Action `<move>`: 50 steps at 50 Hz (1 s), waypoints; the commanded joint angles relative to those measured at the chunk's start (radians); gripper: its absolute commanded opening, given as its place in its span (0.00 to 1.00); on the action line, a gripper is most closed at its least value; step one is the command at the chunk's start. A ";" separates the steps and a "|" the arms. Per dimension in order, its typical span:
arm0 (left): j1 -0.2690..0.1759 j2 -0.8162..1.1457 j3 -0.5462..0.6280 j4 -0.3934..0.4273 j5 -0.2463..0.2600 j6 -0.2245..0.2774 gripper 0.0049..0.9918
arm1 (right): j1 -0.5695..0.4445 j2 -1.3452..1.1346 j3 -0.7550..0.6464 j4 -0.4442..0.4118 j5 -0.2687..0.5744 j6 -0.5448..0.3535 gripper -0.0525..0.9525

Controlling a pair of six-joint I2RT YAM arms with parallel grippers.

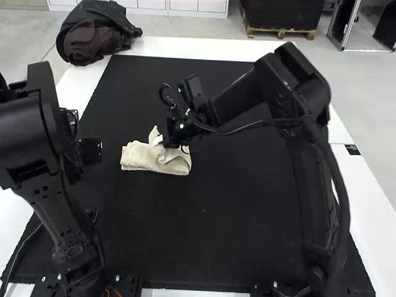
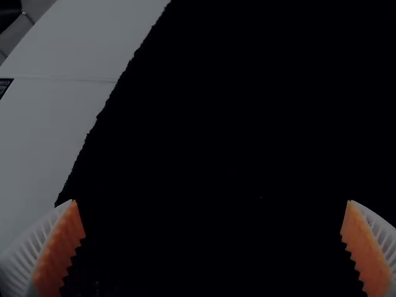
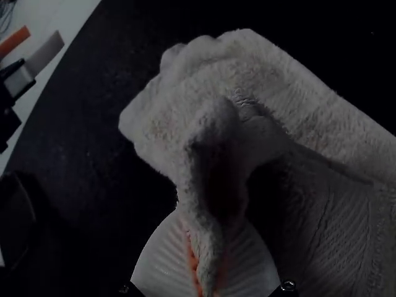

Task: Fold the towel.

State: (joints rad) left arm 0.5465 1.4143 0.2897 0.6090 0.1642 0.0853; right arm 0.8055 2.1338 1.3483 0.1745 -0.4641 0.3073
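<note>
The cream towel (image 1: 137,158) lies bunched on the black mat, with one part pulled up at its right half. At that raised part is my right gripper (image 1: 164,140). In the right wrist view the right gripper (image 3: 209,229) is shut on a pinched fold of the towel (image 3: 266,80), whose rest spreads out beyond in loose folds. My left gripper (image 1: 91,151) is left of the towel, apart from it. Seen from its own wrist, the left gripper (image 2: 213,207) is wide open over the mat, nothing between its fingers.
The black mat (image 1: 204,229) covers most of the white table (image 1: 185,47). A dark bag or garment (image 1: 96,37) rests at the table's back left corner. The right arm reaches over the mat from the right.
</note>
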 commanded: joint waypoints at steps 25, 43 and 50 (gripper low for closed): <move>0.013 -0.012 -0.011 0.014 0.008 0.022 0.98 | 0.031 0.170 0.290 -0.020 -0.002 0.050 0.03; 0.012 -0.014 -0.029 0.015 0.006 0.041 0.98 | 0.089 0.199 0.407 -0.086 -0.021 0.142 0.50; 0.009 -0.012 -0.037 0.020 0.003 0.042 0.98 | 0.089 0.189 0.500 -0.175 -0.036 0.124 0.68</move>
State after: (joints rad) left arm 0.5499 1.4143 0.2573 0.6186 0.1642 0.1127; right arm 0.8913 2.3432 1.7588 0.0288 -0.4728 0.4274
